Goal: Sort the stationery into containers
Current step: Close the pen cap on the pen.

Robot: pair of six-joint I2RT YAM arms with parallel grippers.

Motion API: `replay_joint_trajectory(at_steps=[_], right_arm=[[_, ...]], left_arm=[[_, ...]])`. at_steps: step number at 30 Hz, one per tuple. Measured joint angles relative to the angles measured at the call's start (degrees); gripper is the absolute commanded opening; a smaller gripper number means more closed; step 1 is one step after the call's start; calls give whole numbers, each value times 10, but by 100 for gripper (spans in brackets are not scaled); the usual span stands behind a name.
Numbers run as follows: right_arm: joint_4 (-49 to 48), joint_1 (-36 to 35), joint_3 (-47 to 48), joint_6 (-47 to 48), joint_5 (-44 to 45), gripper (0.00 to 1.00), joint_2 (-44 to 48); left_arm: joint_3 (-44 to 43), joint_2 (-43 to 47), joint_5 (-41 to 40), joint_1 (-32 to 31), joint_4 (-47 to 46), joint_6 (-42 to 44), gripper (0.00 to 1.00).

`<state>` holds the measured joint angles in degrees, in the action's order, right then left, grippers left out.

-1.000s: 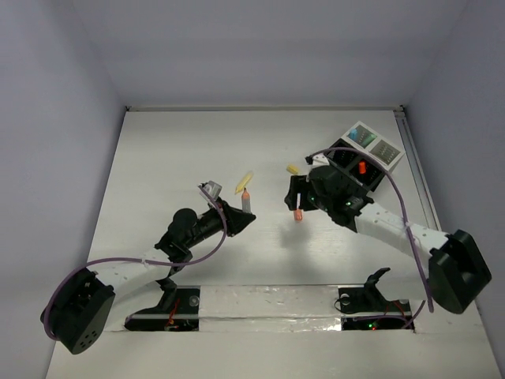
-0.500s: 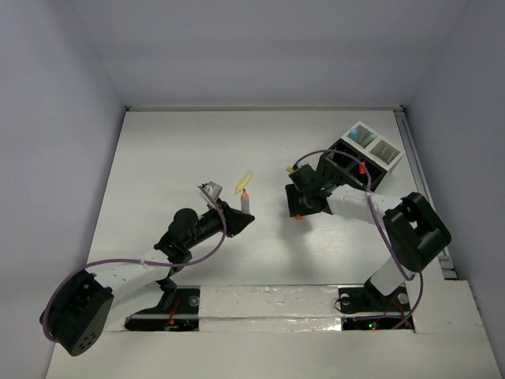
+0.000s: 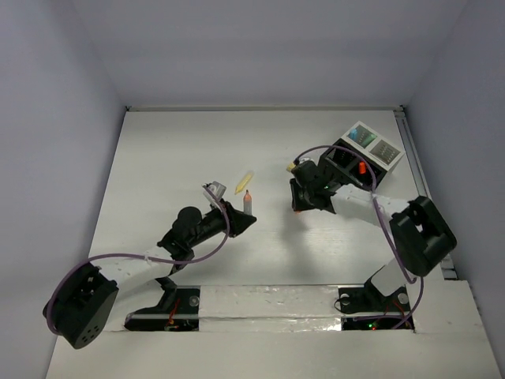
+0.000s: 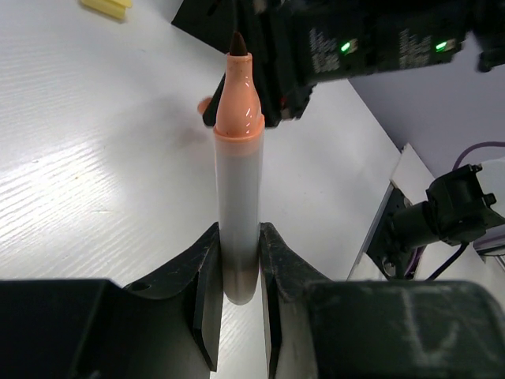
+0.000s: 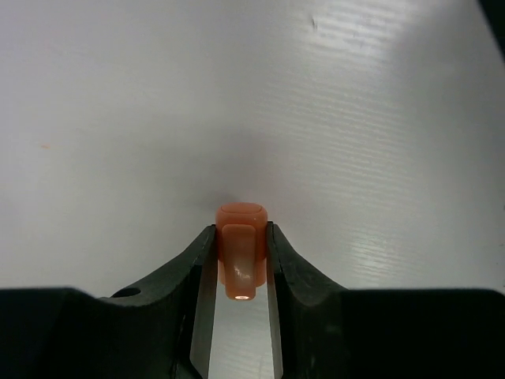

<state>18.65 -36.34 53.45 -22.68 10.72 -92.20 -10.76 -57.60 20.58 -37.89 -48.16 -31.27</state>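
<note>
**Orange marker and orange cap: one part held in each gripper**

The orange marker (image 4: 238, 197) has a pale grey barrel, an orange neck and a bare dark nib. It is clenched at its lower barrel in the left gripper (image 4: 239, 237), with both fingers (image 4: 203, 276) pressed against its sides. In the top view the marker (image 3: 247, 202) points toward the far side, near the middle of the white table (image 3: 173, 158).

The orange cap (image 5: 239, 264) is grasped in the right gripper (image 5: 239, 237). The pads (image 5: 201, 260) bear on its two sides. The cap sits low over the table surface. Whether it touches the surface cannot be told.

In the top view the right gripper (image 3: 300, 204) stands to the right of the marker and apart from it. The left gripper (image 3: 243, 219) points toward it.

A yellow piece (image 3: 244, 182) lies on the table just beyond the marker on the far side, clear of both grippers.

The black box (image 3: 346, 164) stands at the far right of the table, behind the right arm. An orange item (image 3: 361, 167) stands in one of its compartments. The white tray (image 3: 375, 145) adjoins the box on its far-right side.
</note>
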Motion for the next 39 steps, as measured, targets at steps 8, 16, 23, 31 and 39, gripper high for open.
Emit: replay_joint_trajectory(at_steps=[8,16,23,31,39], right_arm=[[-146,-17,-10,-11,0,7,150],[-297,-100,25,-48,15,8,102],[-336,-156,37,-67,10,8,54],[-346,-170,37,-72,25,8,54],[-348,-177,37,-71,45,8,55]], left_arm=[[-19,-58,-5,-14,0,0,0],[-27,-64,-39,-14,12,11,0],[-29,-64,-59,-14,26,23,0],[-29,-61,-74,-14,28,26,0],[-29,-48,-74,-14,34,26,0]])
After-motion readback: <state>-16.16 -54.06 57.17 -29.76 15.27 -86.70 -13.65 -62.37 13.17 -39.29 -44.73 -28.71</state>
